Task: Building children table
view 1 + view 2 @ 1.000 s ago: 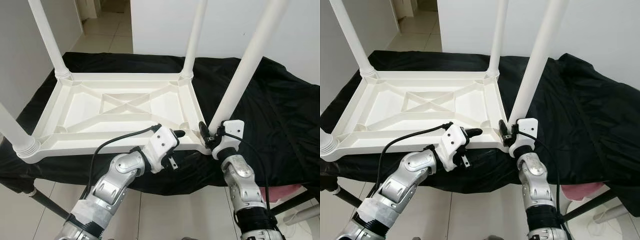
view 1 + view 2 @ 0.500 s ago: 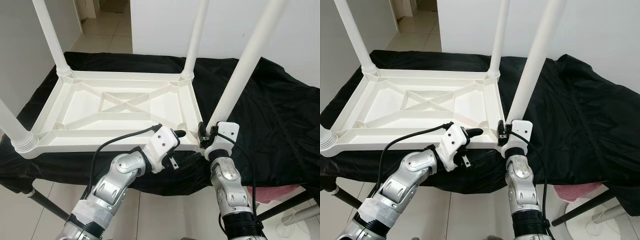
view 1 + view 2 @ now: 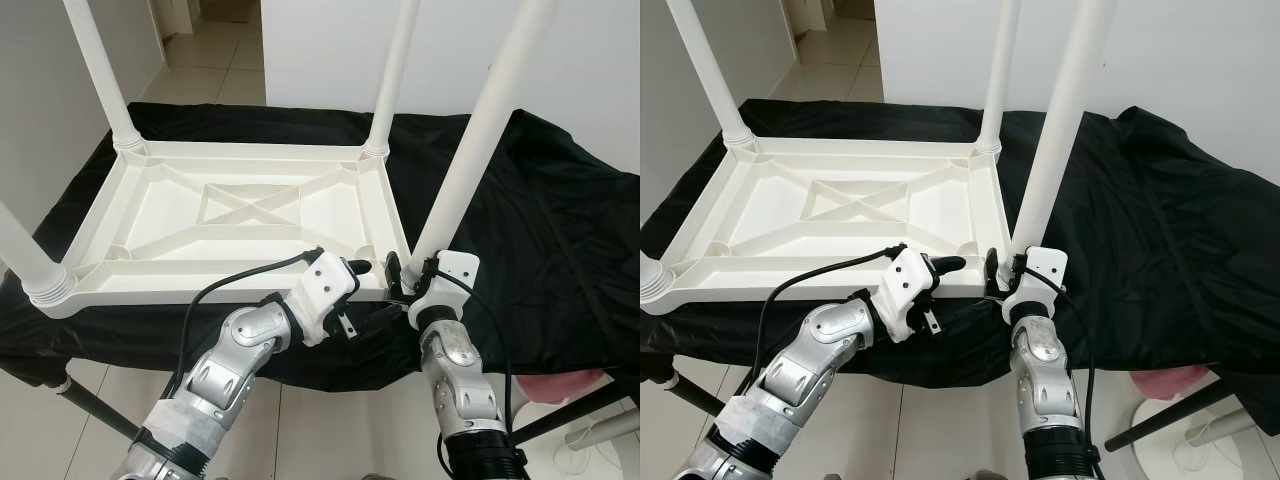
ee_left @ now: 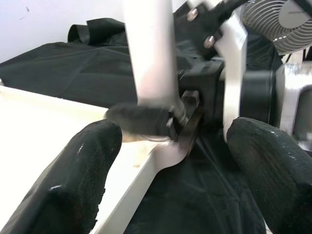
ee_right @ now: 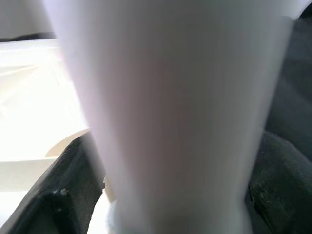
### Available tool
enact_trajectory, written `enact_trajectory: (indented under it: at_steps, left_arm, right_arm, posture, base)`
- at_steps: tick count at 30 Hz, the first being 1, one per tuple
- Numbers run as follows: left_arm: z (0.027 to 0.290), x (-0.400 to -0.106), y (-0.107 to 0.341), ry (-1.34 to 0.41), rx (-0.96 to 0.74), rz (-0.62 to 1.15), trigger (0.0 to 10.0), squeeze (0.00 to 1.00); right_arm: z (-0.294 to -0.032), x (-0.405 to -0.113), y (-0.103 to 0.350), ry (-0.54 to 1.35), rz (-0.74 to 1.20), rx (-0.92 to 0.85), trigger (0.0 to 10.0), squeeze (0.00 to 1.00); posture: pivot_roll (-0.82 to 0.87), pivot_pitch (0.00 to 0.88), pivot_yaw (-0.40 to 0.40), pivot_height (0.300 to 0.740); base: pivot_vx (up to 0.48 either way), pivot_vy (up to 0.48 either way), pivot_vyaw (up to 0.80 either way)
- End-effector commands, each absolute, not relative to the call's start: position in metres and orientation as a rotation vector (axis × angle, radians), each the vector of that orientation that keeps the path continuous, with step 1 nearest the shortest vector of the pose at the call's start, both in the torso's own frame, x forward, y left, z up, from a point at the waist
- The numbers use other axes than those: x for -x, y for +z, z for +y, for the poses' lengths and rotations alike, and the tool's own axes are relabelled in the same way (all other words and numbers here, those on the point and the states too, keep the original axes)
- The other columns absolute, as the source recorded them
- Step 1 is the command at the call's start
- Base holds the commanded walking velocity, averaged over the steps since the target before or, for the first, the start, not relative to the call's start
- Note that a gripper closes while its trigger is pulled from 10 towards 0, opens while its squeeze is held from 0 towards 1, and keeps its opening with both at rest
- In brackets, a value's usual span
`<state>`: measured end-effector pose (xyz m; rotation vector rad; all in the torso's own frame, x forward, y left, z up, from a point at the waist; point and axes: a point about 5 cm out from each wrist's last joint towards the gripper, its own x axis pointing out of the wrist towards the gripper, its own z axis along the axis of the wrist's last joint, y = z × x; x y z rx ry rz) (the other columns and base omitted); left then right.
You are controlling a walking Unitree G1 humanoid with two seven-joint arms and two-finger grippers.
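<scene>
On black-draped tabletop [image 3: 520, 200], upturned white children table [image 3: 240, 215]. At near right corner, right gripper [image 3: 408, 282] fingers clamped around leg [image 3: 470, 150]; left gripper [image 3: 352, 282] fingers spread beside rim.

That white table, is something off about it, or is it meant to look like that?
The white table lies upside down on a black cloth, legs pointing up. Three legs stand in corner sockets; the fourth leg, clamped low down by the right gripper, leans slightly and looks not fully seated. Nothing looks broken.
</scene>
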<state>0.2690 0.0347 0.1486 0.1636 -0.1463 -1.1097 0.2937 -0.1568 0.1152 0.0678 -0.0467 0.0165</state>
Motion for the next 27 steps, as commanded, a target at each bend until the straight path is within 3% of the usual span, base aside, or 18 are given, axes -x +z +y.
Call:
enact_trajectory:
  at_steps: [1,2,3,11,20,21,22,23,24,25,27]
  left_arm:
    - [0.034,-0.269,0.15,-1.128,-0.17,-0.154,10.0,0.0]
    - [0.034,-0.269,0.15,-1.128,-0.171,-0.155,10.0,0.0]
    - [0.034,-0.269,0.15,-1.131,-0.172,-0.155,10.0,0.0]
    - [0.035,-0.268,0.148,-1.147,-0.183,-0.15,10.0,0.0]
    - [0.033,-0.271,0.151,-1.148,-0.186,-0.161,10.0,0.0]
    - [0.032,-0.271,0.152,-1.151,-0.185,-0.161,10.0,0.0]
    - [0.031,-0.271,0.152,-1.154,-0.185,-0.162,10.0,0.0]
    - [0.031,-0.271,0.152,-1.155,-0.187,-0.163,10.0,0.0]
    - [0.031,-0.271,0.152,-1.156,-0.189,-0.164,10.0,0.0]
    - [0.031,-0.272,0.152,-1.154,-0.191,-0.165,10.0,0.0]
    - [0.031,-0.272,0.152,-1.153,-0.191,-0.166,10.0,0.0]
  right_arm:
    - [-0.164,-0.292,0.114,0.042,-0.034,-0.06,10.0,0.51]
    - [-0.167,-0.293,0.115,0.065,-0.032,-0.051,10.0,0.51]
    - [-0.171,-0.294,0.116,0.103,-0.033,-0.029,10.0,0.0]
    - [-0.175,-0.296,0.119,0.329,-0.06,0.069,10.0,0.0]
    - [-0.178,-0.304,0.126,0.452,-0.077,0.084,10.0,0.0]
    - [-0.178,-0.307,0.125,0.48,-0.067,0.093,8.6,0.0]
    - [-0.178,-0.308,0.123,0.505,-0.056,0.107,3.6,0.0]
    - [-0.178,-0.31,0.122,0.525,-0.047,0.118,0.9,0.0]
    - [-0.178,-0.31,0.121,0.536,-0.042,0.124,0.9,0.0]
    - [-0.178,-0.31,0.118,0.553,-0.03,0.137,0.0,0.0]
    - [-0.178,-0.311,0.118,0.558,-0.028,0.14,0.0,0.0]
  posture:
    - [-0.09,0.0,-0.022,0.74]
    - [-0.09,0.0,-0.022,0.74]
    - [-0.09,0.0,-0.016,0.74]
    - [-0.09,0.0,-0.01,0.74]
    - [-0.09,0.0,0.0,0.74]
    - [-0.09,0.0,-0.001,0.74]
    - [-0.09,0.0,-0.002,0.74]
    - [-0.09,0.0,-0.003,0.74]
    - [-0.09,0.0,-0.003,0.74]
    - [-0.08,0.0,-0.008,0.74]
    - [-0.08,0.0,-0.008,0.74]
  base:
    - [0.0,0.0,0.0]
    - [0.0,0.0,0.0]
    - [0.0,0.0,0.0]
    - [0.0,0.0,0.0]
    - [0.0,0.0,0.0]
    - [0.0,0.0,0.0]
    - [0.0,0.0,0.0]
    - [0.0,0.0,0.0]
    - [0.0,0.0,0.0]
    - [0.0,0.0,0.0]
    - [0.0,0.0,0.0]
